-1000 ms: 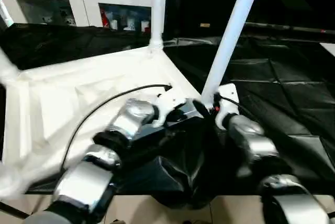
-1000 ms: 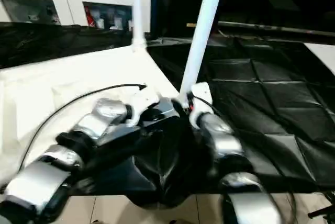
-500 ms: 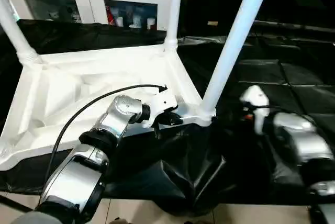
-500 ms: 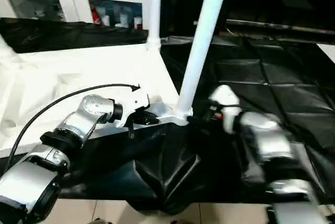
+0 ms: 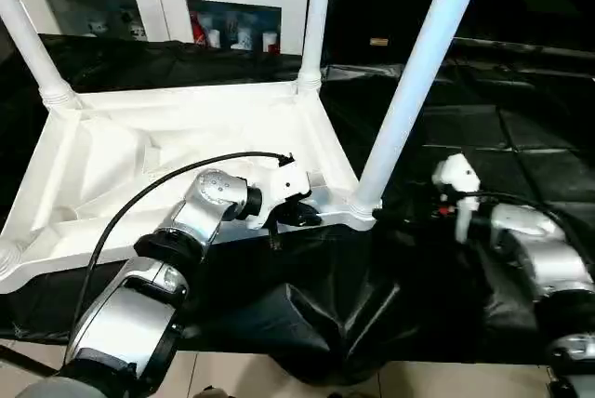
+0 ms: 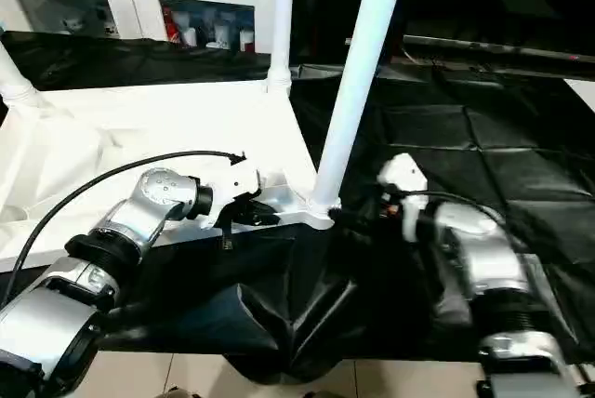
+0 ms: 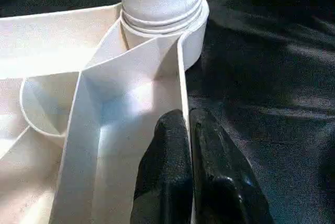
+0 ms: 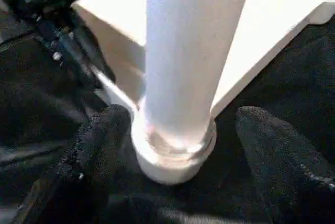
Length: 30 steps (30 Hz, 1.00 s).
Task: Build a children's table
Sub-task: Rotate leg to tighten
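The white tabletop (image 5: 112, 147) lies upside down on the black cloth, ribs facing up. Three white legs stand in its corner sockets: far left (image 5: 28, 35), back (image 5: 316, 17) and near right (image 5: 414, 82). My left gripper (image 5: 293, 212) is shut on the tabletop's near rim (image 7: 180, 88), just left of the near right leg's socket (image 7: 162, 4). My right gripper (image 8: 188, 145) is open. Its fingers (image 8: 99, 150) stand on either side of that leg's base (image 8: 175, 150), a little apart from it.
The black-draped work table (image 5: 521, 91) stretches away to the right. Its cloth hangs in folds over the front edge (image 5: 325, 324). White cabinets with glass doors (image 5: 232, 17) stand behind. A black cable (image 5: 139, 203) loops over the tabletop from my left forearm.
The camera has lifted and steadied. My right wrist has drawn back to the right from the near right leg's base. My left gripper stays on the rim.
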Motion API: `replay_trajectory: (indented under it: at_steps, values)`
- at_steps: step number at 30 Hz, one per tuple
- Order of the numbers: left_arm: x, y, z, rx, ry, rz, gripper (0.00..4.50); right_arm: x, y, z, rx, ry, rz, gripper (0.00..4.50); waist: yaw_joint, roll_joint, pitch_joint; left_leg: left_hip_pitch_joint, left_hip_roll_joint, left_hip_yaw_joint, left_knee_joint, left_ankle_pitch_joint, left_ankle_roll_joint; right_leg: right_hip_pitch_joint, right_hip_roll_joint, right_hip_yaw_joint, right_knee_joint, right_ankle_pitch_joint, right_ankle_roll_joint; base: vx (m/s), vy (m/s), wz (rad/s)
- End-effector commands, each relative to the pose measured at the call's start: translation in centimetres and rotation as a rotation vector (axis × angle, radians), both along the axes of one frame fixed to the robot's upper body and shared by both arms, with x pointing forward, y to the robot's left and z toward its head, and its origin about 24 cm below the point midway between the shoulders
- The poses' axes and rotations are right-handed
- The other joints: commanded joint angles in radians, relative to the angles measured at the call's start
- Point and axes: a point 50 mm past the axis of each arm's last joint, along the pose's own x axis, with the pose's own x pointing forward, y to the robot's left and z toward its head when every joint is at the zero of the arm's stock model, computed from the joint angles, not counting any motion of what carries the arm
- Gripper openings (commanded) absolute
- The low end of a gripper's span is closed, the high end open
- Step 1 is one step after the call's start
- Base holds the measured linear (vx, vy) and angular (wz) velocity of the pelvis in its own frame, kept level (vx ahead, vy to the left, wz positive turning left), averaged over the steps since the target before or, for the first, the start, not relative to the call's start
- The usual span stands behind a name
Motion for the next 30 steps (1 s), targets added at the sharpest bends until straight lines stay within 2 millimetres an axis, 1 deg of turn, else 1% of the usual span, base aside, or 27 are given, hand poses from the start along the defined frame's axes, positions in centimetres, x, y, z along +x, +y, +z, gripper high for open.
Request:
replay_trajectory:
  at_steps: [1, 2, 6, 7, 8, 9, 11, 14, 17, 18, 19, 23, 24, 30]
  values:
    - [-0.8, -0.3, -1.0, -0.018, 0.042, -0.038, 0.0, 0.3, 0.0, 0.5, -0.017, -0.022, -0.004, 3.62, 0.0, -0.011, -0.051, 0.002, 0.03, -0.011, -0.052, -0.215, 0.094, 0.049, -0.055, 0.038, -0.065, -0.26, -0.206, 0.0, 0.0, 0.0]
    - [-0.8, -0.3, -1.0, -0.018, 0.042, -0.038, 0.0, 0.3, 0.0, 0.5, -0.017, -0.022, -0.004, 3.62, 0.0, -0.012, -0.051, 0.002, 0.03, -0.01, -0.051, -0.214, 0.095, 0.049, -0.055, 0.038, -0.064, -0.255, -0.207, 0.0, 0.0, 0.0]
    - [-0.8, -0.2, -0.9, -0.018, 0.043, -0.042, 0.0, 0.7, 1.2, 0.0, 0.014, 0.002, 0.01, 3.62, 0.001, -0.012, -0.053, 0.002, 0.031, -0.01, -0.05, -0.201, 0.099, 0.05, -0.055, 0.038, -0.06, -0.225, -0.219, 0.0, 0.0, 0.0]
    - [-0.8, -0.1, -0.9, -0.018, 0.043, -0.042, 0.0, 0.7, 1.4, 0.0, 0.018, 0.006, 0.01, 3.62, 0.001, -0.01, -0.052, 0.002, 0.031, -0.01, -0.051, -0.205, 0.099, 0.05, -0.056, 0.038, -0.06, -0.227, -0.222, 0.0, 0.0, 0.0]
    - [-0.8, -0.1, -0.9, -0.018, 0.044, -0.041, 0.0, 0.8, 1.4, -0.1, 0.022, 0.009, 0.009, 3.38, 0.002, -0.01, -0.051, 0.003, 0.032, -0.01, -0.051, -0.21, 0.095, 0.05, -0.056, 0.038, -0.06, -0.232, -0.223, 0.0, 0.0, 0.0]
    - [-0.8, -0.1, -0.9, -0.017, 0.045, -0.041, 0.0, 0.8, 1.5, -0.1, 0.024, 0.013, 0.009, 3.38, 0.002, -0.01, -0.051, 0.004, 0.032, -0.01, -0.051, -0.21, 0.094, 0.05, -0.056, 0.038, -0.06, -0.232, -0.222, 0.0, 0.0, 0.0]
    - [-0.8, -0.1, -0.9, -0.016, 0.044, -0.038, 0.0, 0.9, 1.7, -0.3, 0.017, 0.018, 0.013, 3.23, 0.003, -0.009, -0.052, 0.004, 0.033, -0.01, -0.051, -0.208, 0.091, 0.05, -0.056, 0.038, -0.058, -0.225, -0.227, 0.0, 0.0, 0.0]
    - [-0.7, 0.0, -0.9, -0.016, 0.043, -0.032, 0.0, 1.0, 1.8, -0.4, 0.011, 0.015, 0.009, 2.9, 0.004, -0.01, -0.052, 0.003, 0.032, -0.009, -0.051, -0.201, 0.091, 0.051, -0.056, 0.039, -0.057, -0.211, -0.227, 0.0, 0.0, 0.0]
    - [-0.7, 0.1, -0.9, -0.013, 0.044, -0.031, 0.0, 1.1, 1.9, -0.4, 0.011, 0.016, 0.007, 2.84, 0.004, -0.01, -0.052, 0.002, 0.031, -0.009, -0.05, -0.201, 0.09, 0.052, -0.056, 0.039, -0.057, -0.215, -0.227, 0.0, 0.0, 0.0]
    - [-0.7, 0.1, -0.9, -0.014, 0.044, -0.029, 0.0, 1.2, 2.0, -0.5, 0.01, 0.017, 0.007, 2.67, 0.004, -0.008, -0.052, 0.003, 0.031, -0.009, -0.051, -0.202, 0.09, 0.051, -0.056, 0.039, -0.057, -0.217, -0.227, 0.0, 0.0, 0.0]
    - [-0.7, 0.1, -0.9, -0.014, 0.043, -0.027, 0.0, 1.2, 2.0, -0.6, 0.007, 0.021, 0.009, 2.54, 0.003, -0.009, -0.052, 0.003, 0.031, -0.009, -0.051, -0.203, 0.088, 0.051, -0.056, 0.038, -0.057, -0.219, -0.227, 0.0, 0.0, 0.0]
    - [-0.6, 0.3, -0.8, -0.012, 0.042, -0.024, 0.0, 1.0, 2.2, -0.8, 0.003, 0.028, 0.019, 2.36, 0.004, -0.009, -0.053, 0.003, 0.032, -0.009, -0.05, -0.196, 0.091, 0.053, -0.056, 0.039, -0.054, -0.198, -0.231, 0.0, 0.0, 0.0]
    - [-0.6, 0.3, -0.8, -0.013, 0.041, -0.023, 0.0, 1.0, 2.3, -0.9, 0.003, 0.029, 0.021, 2.11, 0.005, -0.009, -0.053, 0.003, 0.032, -0.009, -0.05, -0.195, 0.092, 0.053, -0.056, 0.039, -0.054, -0.197, -0.232, 0.0, 0.0, 0.0]
    - [-0.7, 0.2, -0.9, -0.016, 0.045, -0.013, 0.0, 0.7, 2.9, -1.7, 0.03, 0.06, 0.005, 1.96, 0.005, -0.008, -0.052, 0.003, 0.031, -0.009, -0.05, -0.202, 0.089, 0.052, -0.056, 0.038, -0.056, -0.216, -0.228, 0.0, 0.0, 0.0]
